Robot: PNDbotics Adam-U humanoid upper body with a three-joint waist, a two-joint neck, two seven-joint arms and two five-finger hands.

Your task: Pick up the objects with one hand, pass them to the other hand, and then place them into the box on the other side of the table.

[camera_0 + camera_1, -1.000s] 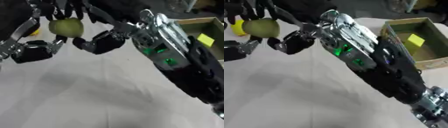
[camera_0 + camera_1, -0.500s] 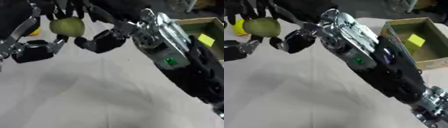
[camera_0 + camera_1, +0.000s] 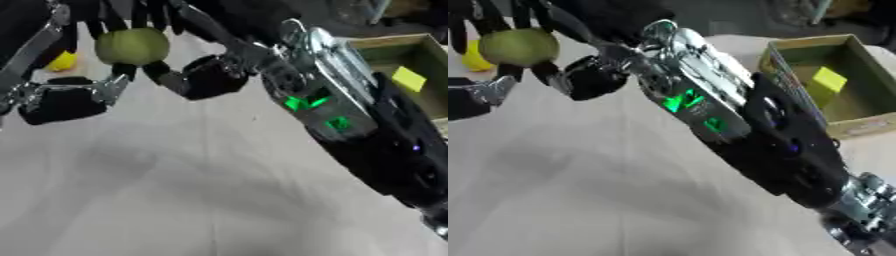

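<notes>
Robot hand point(image 3: 188, 75) grips oblong object; box point(image 3: 868, 120) clearer right.

Oblong object held above tabletop point(image 3: 175, 190) at far left between both hands; box point(image 3: 833, 90) at far right edge, a block point(image 3: 828, 80) inside it.

Matt green oblong object; glossy silver metal and black plastic right hand point(image 3: 203, 76); brown cardboard box point(image 3: 805, 48); smooth matt grey surface point(image 3: 175, 190).

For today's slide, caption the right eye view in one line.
Two robot hands meet around a green oblong object above the table; an open box holds a yellow block.
</notes>
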